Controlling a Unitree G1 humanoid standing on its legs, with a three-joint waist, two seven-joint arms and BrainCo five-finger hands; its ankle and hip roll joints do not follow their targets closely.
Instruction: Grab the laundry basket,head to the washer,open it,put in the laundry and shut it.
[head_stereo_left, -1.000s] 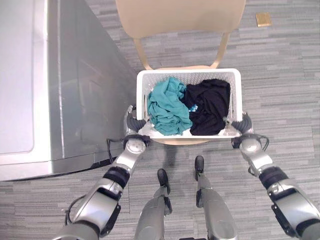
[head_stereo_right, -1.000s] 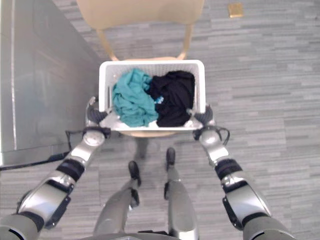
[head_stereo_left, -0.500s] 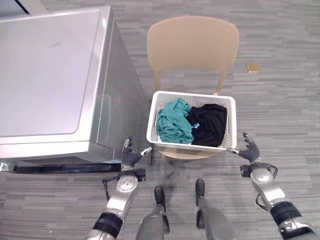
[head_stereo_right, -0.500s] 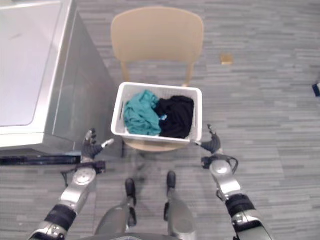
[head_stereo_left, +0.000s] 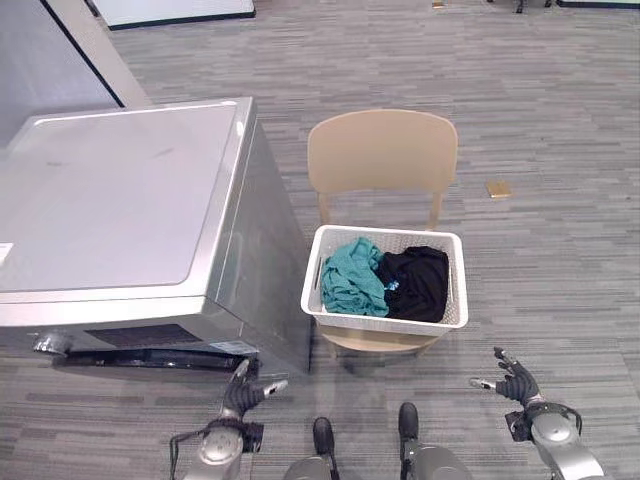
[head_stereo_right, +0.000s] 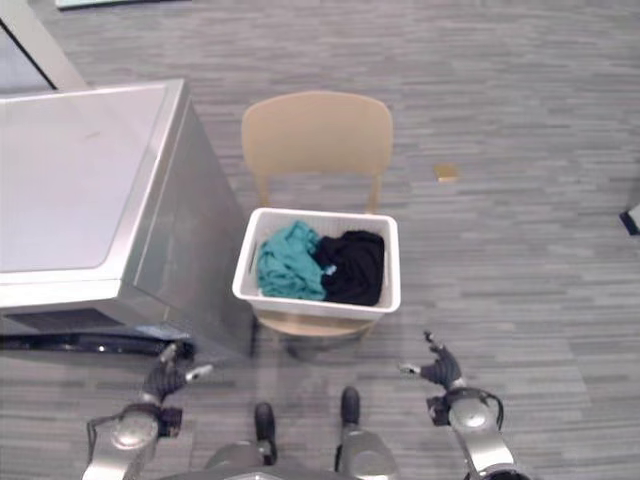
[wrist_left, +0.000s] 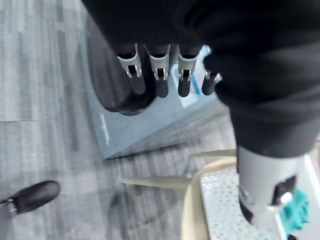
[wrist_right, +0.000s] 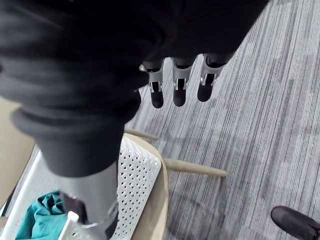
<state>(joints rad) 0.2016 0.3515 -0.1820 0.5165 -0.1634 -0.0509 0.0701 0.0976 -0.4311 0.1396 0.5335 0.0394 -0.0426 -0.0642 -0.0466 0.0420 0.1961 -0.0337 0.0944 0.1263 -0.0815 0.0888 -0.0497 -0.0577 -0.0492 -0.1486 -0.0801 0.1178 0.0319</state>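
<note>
A white perforated laundry basket (head_stereo_left: 385, 322) sits on the seat of a beige chair (head_stereo_left: 382, 160). Inside it lie a teal cloth (head_stereo_left: 350, 280) on the left and a black cloth (head_stereo_left: 418, 285) on the right. The silver washer (head_stereo_left: 120, 210) stands to the chair's left, its lid down. My left hand (head_stereo_left: 243, 398) hovers low by the washer's near corner, fingers straight, holding nothing. My right hand (head_stereo_left: 515, 383) hangs open on the other side, short of the basket's near right corner. The basket wall (wrist_right: 135, 175) shows past my right fingers (wrist_right: 175, 90), apart from them.
A small tan object (head_stereo_left: 498, 187) lies on the grey carpet to the right of the chair. A dark-framed wall edge (head_stereo_left: 95, 55) runs behind the washer. The washer's side stands close to the chair's left edge.
Both hands were at the basket's near corners a second ago; they have come off and drawn back, fingers open. The camera has pulled away. The basket stays on the chair.
</note>
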